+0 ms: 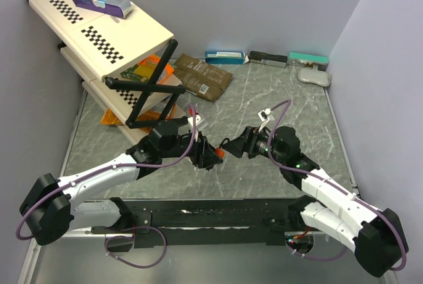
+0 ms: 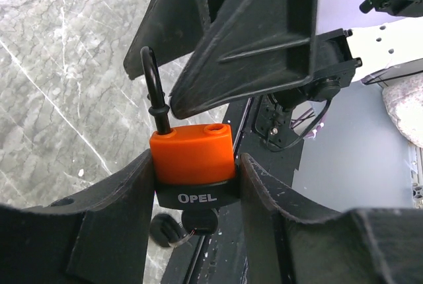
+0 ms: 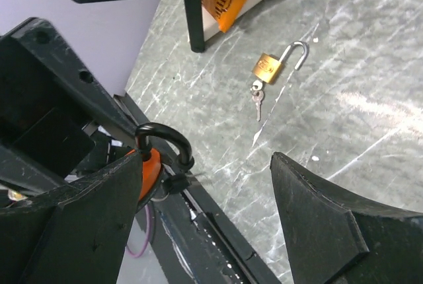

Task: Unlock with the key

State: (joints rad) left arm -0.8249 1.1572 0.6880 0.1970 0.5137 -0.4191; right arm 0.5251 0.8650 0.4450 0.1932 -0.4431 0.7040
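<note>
An orange padlock (image 2: 192, 155) with a black base marked OPEL sits clamped between the fingers of my left gripper (image 2: 196, 165), held above the table. Its black shackle (image 2: 151, 79) stands raised, and one hole (image 2: 213, 127) on top is empty. A black-headed key (image 2: 198, 219) sticks out of the base, and a second one (image 2: 165, 231) hangs beside it. My right gripper (image 3: 206, 165) is open and faces the padlock (image 3: 149, 170) from the right, its left finger (image 3: 92, 218) against the lock's side. In the top view the two grippers meet at the padlock (image 1: 219, 153) at the table's middle.
A brass padlock (image 3: 266, 68) with an open shackle and its keys (image 3: 256, 99) lies on the marble table near the black frame legs (image 3: 193, 20). A folding shelf (image 1: 106, 26) carrying a box stands at rear left. A brown pouch (image 1: 201, 76) and boxes (image 1: 225, 56) line the back wall.
</note>
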